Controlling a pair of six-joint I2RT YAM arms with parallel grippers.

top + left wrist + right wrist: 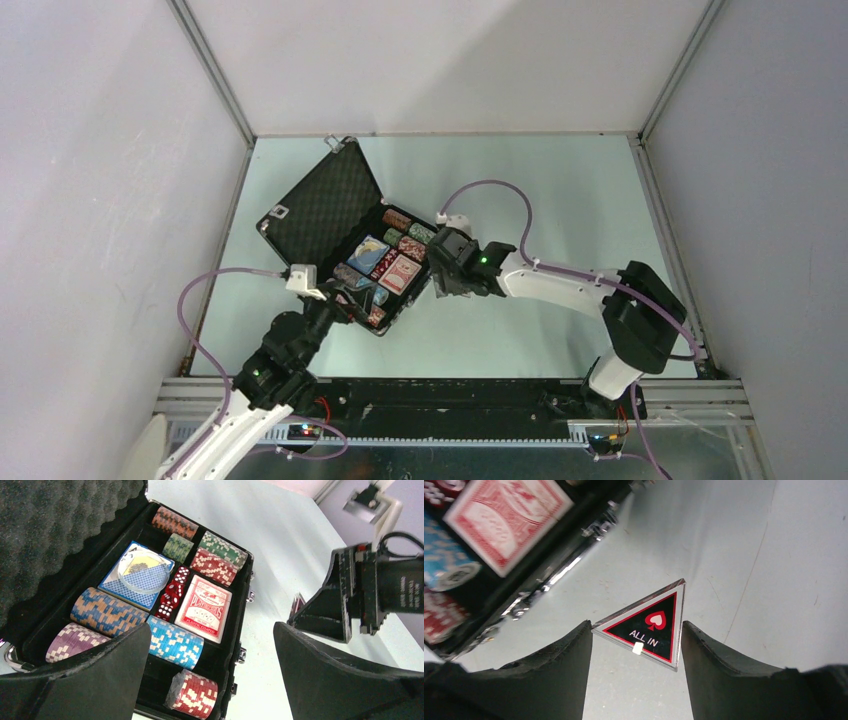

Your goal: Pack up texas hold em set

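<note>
The black briefcase (pixel 325 205) lies open at the left, foam lid up. Its tray (pixel 245 610) holds several chip stacks, a red card deck (pixel 206 608), a blue deck (pixel 137 575) and red dice (pixel 172 592). My left gripper (pixel 212 630) hovers open over the case's near corner (pixel 335 300), above a red chip stack (pixel 196 695). Just right of the case, my right gripper (pixel 636 630) is low over the table, both fingers touching the black-red "ALL IN" triangle (pixel 649 627). A sliver of the triangle (pixel 298 605) shows beside the right gripper (pixel 440 282).
Metal latches (pixel 242 655) line the case's front edge (pixel 554 565). The grey-green table (pixel 560 190) is walled by white panels with metal rails. Purple cables loop over both arms.
</note>
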